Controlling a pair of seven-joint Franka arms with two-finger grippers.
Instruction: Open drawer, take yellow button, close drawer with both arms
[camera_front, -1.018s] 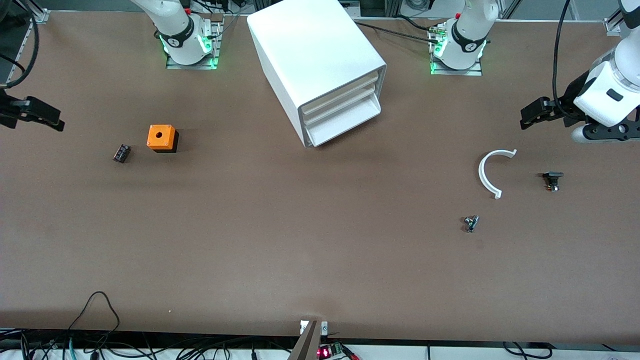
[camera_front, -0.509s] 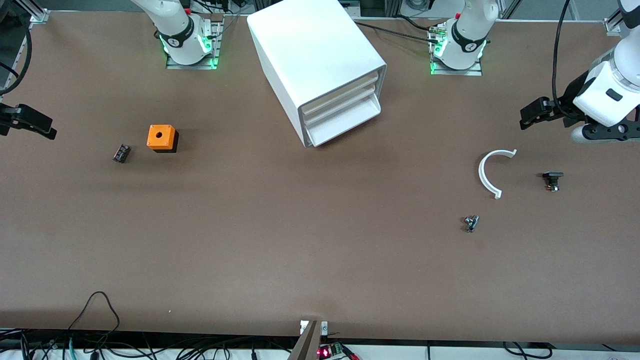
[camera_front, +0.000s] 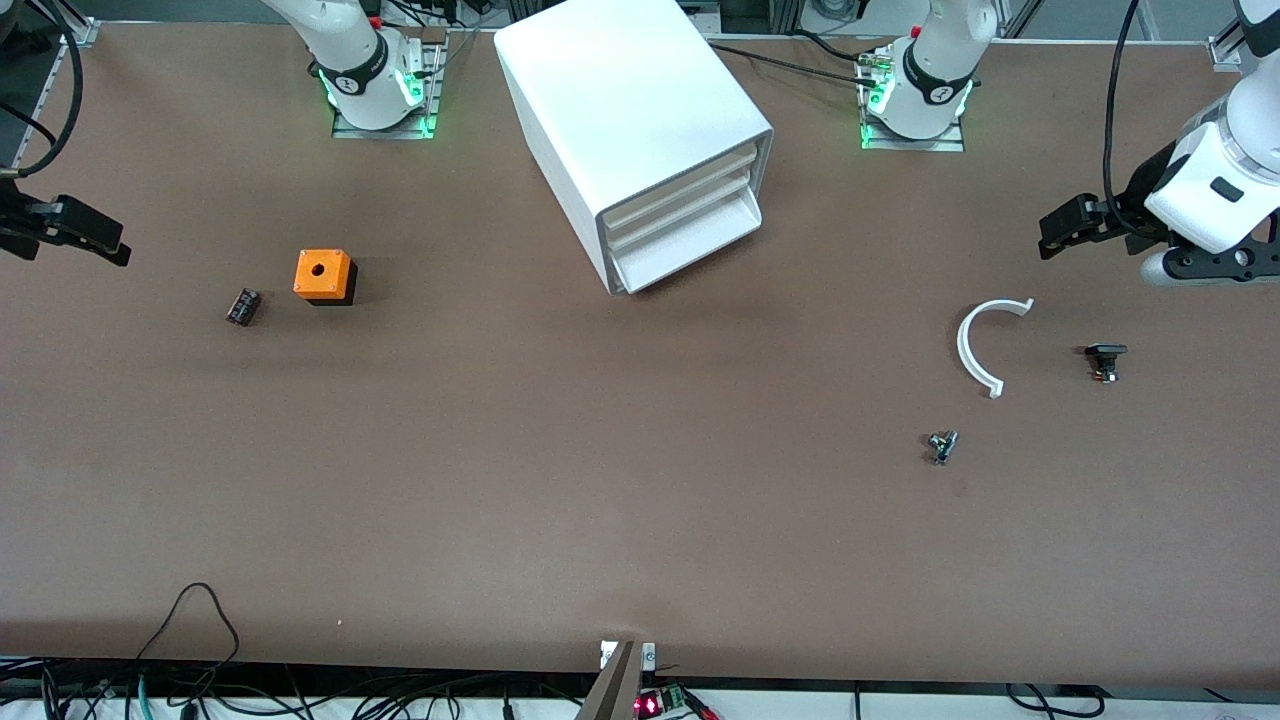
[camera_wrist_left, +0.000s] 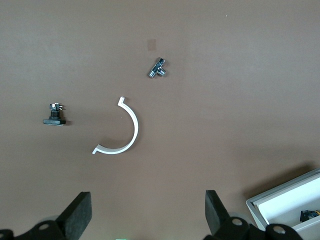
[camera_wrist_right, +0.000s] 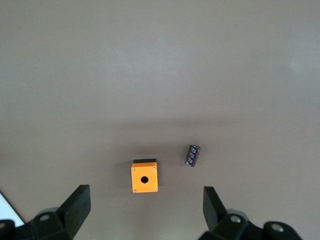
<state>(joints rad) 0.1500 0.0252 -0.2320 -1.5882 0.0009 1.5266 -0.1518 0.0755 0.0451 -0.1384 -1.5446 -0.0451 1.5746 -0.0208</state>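
The white cabinet (camera_front: 630, 100) stands between the arm bases. Its uppermost drawer (camera_front: 690, 180) looks shut, but one below it is open. The button is not plainly in view. A small dark part with a yellowish bit (camera_wrist_left: 309, 215) lies in a white tray of the cabinet (camera_wrist_left: 280, 200) at the edge of the left wrist view. I cannot tell which drawer that tray is. My left gripper (camera_front: 1048, 232) (camera_wrist_left: 147, 200) is open and empty at the left arm's end of the table. My right gripper (camera_front: 118, 245) (camera_wrist_right: 145, 197) is open and empty at the right arm's end.
An orange cube with a hole (camera_front: 322, 275) (camera_wrist_right: 144, 176) and a small black part (camera_front: 243, 306) (camera_wrist_right: 193, 155) lie toward the right arm's end. A white curved piece (camera_front: 970, 345) (camera_wrist_left: 131, 131), a black-capped part (camera_front: 1105, 360) (camera_wrist_left: 54, 115) and a small metal fitting (camera_front: 941, 446) (camera_wrist_left: 158, 69) lie toward the left arm's end.
My right gripper drew back toward the table's end, then returned to about where it was. The left arm has barely moved.
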